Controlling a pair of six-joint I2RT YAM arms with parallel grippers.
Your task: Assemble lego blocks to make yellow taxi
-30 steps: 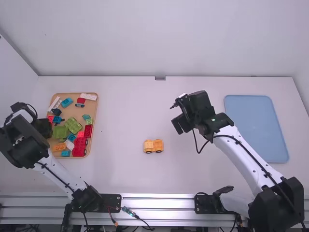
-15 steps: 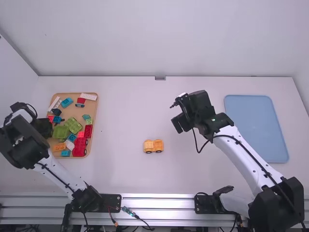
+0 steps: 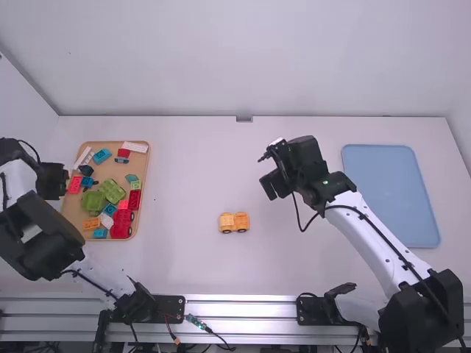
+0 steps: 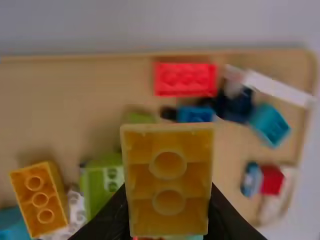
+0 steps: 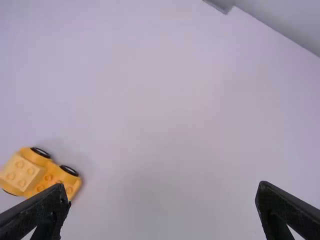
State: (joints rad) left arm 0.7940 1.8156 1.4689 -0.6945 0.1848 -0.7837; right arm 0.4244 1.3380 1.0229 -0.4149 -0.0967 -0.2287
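By the tray (image 3: 110,170), left gripper (image 3: 54,181) tight on a yellow block (image 4: 168,182); well apart, right gripper (image 3: 276,186) wide open.

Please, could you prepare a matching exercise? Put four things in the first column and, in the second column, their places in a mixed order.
1. Hollow yellow plastic block
2. Yellow plastic car with black wheels
3. Flat blue tray
4. Red plastic vehicle

A. Among other blocks on the tan tray
B. In the left claw
C. Near the table's right side
D. On the table, between the two trays

Pairs: 1-B, 2-D, 3-C, 4-A
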